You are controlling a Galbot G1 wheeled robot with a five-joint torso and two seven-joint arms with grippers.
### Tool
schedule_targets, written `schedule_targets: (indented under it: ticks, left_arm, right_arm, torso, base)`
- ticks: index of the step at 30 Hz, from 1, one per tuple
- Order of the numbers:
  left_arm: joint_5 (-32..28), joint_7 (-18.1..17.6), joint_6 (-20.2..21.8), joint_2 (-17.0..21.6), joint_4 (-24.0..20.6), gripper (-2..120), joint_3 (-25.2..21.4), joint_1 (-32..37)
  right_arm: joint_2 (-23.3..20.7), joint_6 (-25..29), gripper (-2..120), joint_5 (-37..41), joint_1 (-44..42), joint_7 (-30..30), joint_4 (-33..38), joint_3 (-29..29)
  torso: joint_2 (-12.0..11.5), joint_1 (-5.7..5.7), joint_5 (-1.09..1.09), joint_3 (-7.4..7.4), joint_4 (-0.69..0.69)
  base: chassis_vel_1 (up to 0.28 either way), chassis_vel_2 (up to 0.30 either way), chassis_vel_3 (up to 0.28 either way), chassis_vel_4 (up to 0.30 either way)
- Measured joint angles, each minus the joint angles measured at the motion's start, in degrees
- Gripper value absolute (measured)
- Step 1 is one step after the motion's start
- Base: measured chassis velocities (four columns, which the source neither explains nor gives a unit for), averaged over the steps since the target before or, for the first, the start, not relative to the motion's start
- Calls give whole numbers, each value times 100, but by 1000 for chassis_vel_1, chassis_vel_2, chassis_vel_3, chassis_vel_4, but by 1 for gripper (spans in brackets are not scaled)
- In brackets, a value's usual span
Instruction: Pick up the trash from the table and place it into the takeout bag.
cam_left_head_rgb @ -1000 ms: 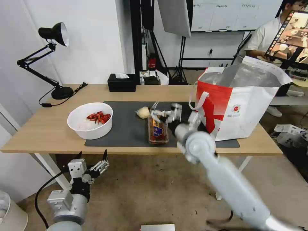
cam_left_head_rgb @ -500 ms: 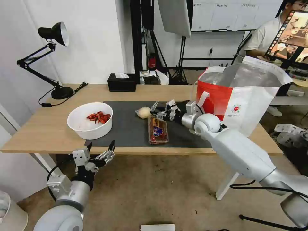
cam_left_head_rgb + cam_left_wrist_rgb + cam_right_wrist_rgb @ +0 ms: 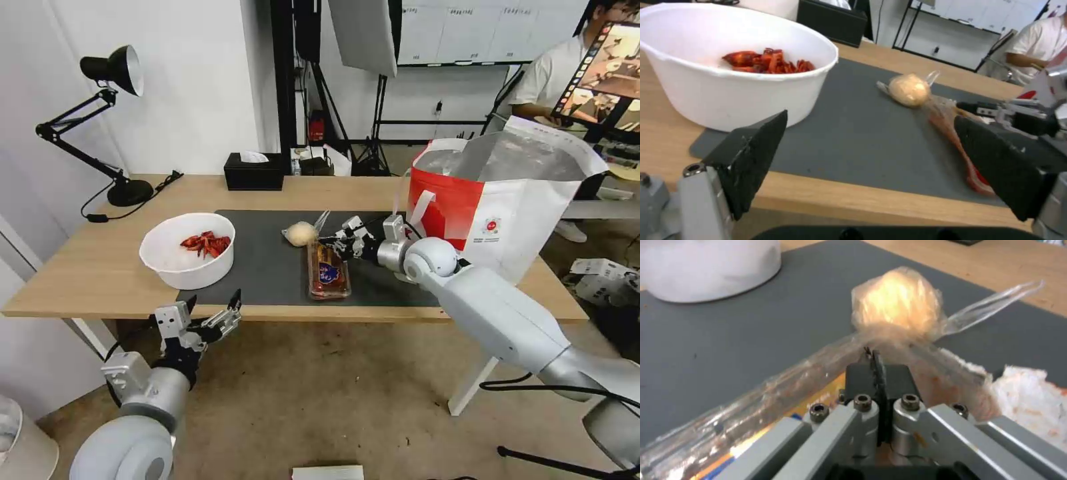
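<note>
Right hand (image 3: pixel 331 241): fingers pressed together at the far end of the clear hinged plastic tray with red and white scraps (image 3: pixel 328 270); whether film is pinched, I cannot tell.
Left hand (image 3: pixel 215 319): fingers apart, above and just in front of the surface's (image 3: pixel 80 277) near edge.
On the mat: tray, clear bag with beige lump (image 3: pixel 301 233), white bowl of red scraps (image 3: pixel 187 250).
Red-and-white foil-lined takeout bag (image 3: pixel 497 210): open; contents hidden.
Progress: judged early; three pieces remain.

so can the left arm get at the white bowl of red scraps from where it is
Probably yes: the left gripper hangs open above and just in front of the light-wood table's front edge, and the white bowl of red scraps sits close behind that edge, nothing between.
</note>
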Motion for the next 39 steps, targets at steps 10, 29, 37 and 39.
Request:
schedule_targets:
  ticks: [10,29,37,39]
  left_arm:
    - [-791,28,76,315,333,100,187,-467]
    - [-3518,366,244,866,1275,100,1028,-1626]
    - [-3520,174,264,714,1744,100,1492,-2117]
    - [-3499,109,265,682,1815,100,1571,-2178]
  right_arm:
    - [-30,-19,0,27,-109,17,41,0]
    - [-10,-8,0,66,-134,47,27,-76]
    - [-84,-8,0,137,-135,59,153,-91]
    - [-86,-7,0,142,-135,61,155,-91]
  torso:
    - [0,0,0,0,0]
    - [0,0,1,0,0]
    - [0,0,1,0,0]
    - [0,0,1,1,0]
  base:
    - [0,0,0,0]
    - [0,0,0,0]
    - [0,0,0,0]
    - [0,0,0,0]
